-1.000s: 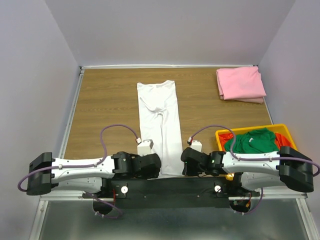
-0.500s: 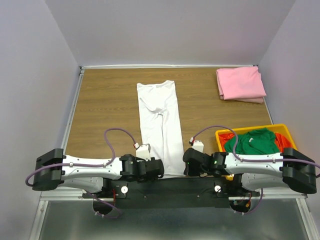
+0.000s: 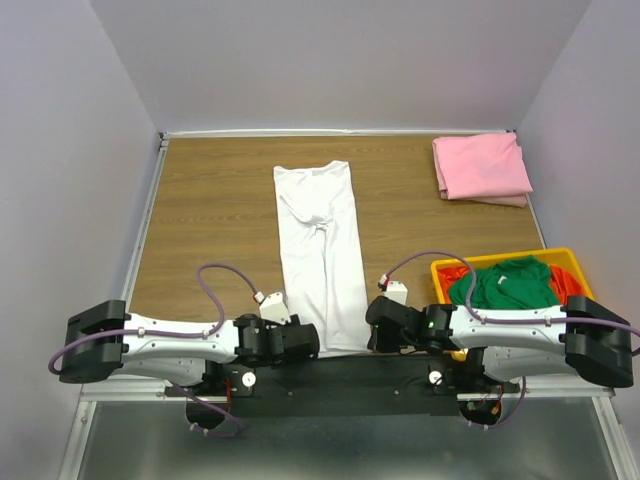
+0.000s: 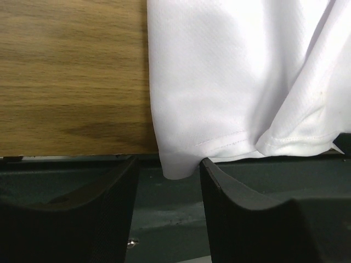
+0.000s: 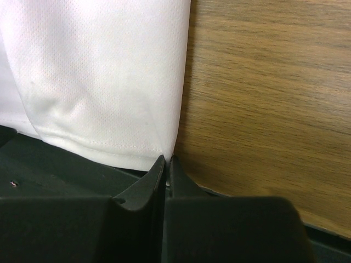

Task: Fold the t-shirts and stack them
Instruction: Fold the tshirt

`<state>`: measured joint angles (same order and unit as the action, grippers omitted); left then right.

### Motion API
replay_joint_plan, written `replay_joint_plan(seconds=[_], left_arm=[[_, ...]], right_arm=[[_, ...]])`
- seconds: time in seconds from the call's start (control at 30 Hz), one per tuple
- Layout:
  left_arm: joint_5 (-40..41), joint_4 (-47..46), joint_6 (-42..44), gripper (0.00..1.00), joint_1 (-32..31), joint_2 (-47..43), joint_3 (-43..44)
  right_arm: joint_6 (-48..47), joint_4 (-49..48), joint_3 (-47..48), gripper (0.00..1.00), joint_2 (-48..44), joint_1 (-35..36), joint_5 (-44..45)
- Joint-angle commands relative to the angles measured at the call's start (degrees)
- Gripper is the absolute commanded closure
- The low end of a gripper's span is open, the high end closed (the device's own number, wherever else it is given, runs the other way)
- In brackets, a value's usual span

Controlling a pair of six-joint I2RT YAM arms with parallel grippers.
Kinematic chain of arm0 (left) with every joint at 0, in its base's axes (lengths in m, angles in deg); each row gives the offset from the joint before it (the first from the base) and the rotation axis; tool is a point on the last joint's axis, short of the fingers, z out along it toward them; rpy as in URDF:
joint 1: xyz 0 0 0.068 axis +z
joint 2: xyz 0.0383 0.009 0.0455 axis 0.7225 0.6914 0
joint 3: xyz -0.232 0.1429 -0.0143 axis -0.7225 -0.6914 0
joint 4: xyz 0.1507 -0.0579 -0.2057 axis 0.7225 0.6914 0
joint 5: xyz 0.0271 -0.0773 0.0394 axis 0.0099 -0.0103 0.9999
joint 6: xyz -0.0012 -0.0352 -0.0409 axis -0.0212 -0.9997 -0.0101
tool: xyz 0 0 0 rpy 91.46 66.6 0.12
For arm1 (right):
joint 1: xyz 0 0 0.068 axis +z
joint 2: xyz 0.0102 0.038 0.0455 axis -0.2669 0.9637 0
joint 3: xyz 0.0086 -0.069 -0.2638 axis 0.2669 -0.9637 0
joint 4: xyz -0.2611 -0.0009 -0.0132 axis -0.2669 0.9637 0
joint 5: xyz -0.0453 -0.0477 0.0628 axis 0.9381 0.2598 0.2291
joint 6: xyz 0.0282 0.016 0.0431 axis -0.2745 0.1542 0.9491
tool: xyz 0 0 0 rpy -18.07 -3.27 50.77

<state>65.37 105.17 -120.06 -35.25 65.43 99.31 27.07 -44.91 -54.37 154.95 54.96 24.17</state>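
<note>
At hem | right fingers (image 5: pixel 137 203) pinch white t-shirt (image 5: pixel 98 82) | left fingers (image 4: pixel 66 208) apart

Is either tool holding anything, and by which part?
The right tool pinches the white t-shirt at its near hem corner. The left tool stands open around the other hem corner, gripping nothing yet.

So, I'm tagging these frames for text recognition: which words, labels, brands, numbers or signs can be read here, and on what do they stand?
None can be read.
The long white cloth t-shirt, the folded pink cloth t-shirt, the green cloth t-shirt in the yellow plastic basket and the brown wooden table are plain.
The small round marks on the black base bar are too small to tell.
</note>
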Motion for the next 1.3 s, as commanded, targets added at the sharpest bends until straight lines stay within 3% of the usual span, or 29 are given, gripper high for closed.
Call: replay_joint_plan(seconds=[0.0,0.1,0.3,0.33,0.4,0.47,0.57,0.77,0.97,1.27], left_arm=[[4.45,-1.57,-2.87,0.46,-0.49,-1.76,-1.62],[4.45,-1.57,-2.96,0.49,-0.49,-2.21,-1.80],[4.45,-1.75,-2.08,0.63,-0.49,-0.81,-1.36],[4.45,-1.75,-2.08,0.69,-0.49,-0.54,-1.27],[4.45,-1.75,-1.73,0.71,-0.49,-0.19,-1.09],[4.36,-1.75,-1.73,0.88,-0.49,-0.36,-1.18],[4.10,-1.92,-1.82,1.00,-0.49,-1.33,-1.53],[4.36,-2.45,-1.20,1.00,-0.49,-2.74,-2.06],[4.18,-6.40,1.79,1.00,-0.66,1.57,0.40],[9.36,-4.83,1.35,1.00,-0.84,1.57,4.18]], right_arm=[[-0.58,2.30,-1.32,0.91,0.61,0.40,2.97],[-0.49,2.39,-1.41,0.93,0.61,0.40,3.06],[0.30,2.39,-2.20,0.97,-0.97,0.40,3.23],[0.39,2.39,-2.37,0.97,-1.15,0.32,3.15],[0.74,2.47,-2.81,0.99,-2.03,0.41,3.32],[1.09,2.47,-3.42,1.00,-2.82,0.40,3.50],[1.44,2.56,-4.04,0.99,-3.70,0.40,3.50],[1.53,2.74,-4.31,1.00,-5.37,0.32,3.67],[0.57,3.00,-1.50,1.00,-6.16,0.41,4.46],[-1.28,5.20,3.42,1.00,-6.87,0.40,8.85]])
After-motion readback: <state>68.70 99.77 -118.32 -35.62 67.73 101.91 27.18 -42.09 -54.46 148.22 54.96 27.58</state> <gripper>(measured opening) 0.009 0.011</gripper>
